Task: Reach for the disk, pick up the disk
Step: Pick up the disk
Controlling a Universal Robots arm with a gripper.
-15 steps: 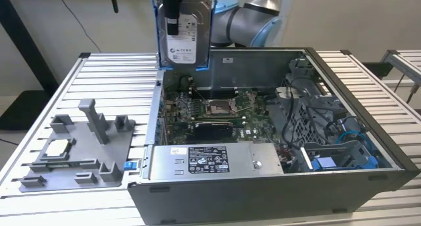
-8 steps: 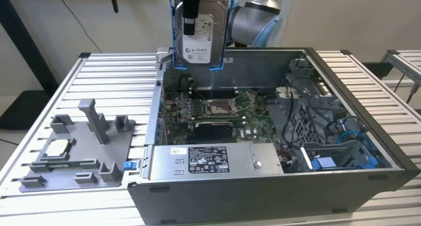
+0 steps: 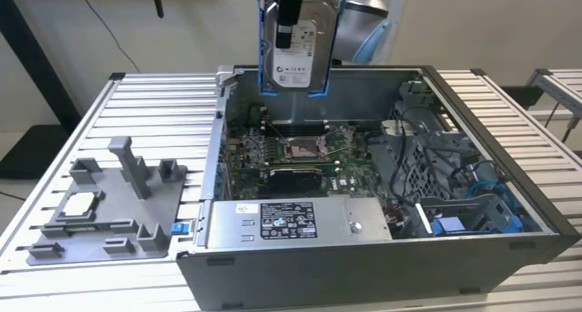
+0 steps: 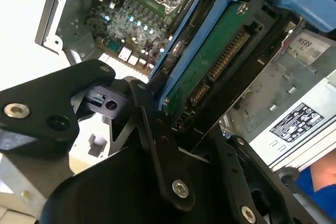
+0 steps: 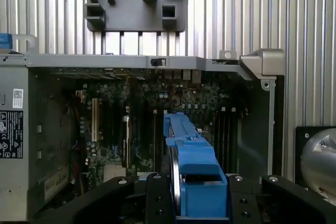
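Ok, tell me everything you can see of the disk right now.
The disk is a silver metal hard drive with a white printed label, framed by a blue plastic caddy. It hangs upright above the open computer case, clear of it, label face showing in the exterior view. The second wrist view shows its green circuit-board underside and connector; the first wrist view shows it edge-on. The black gripper is clamped on it; nothing else touches it.
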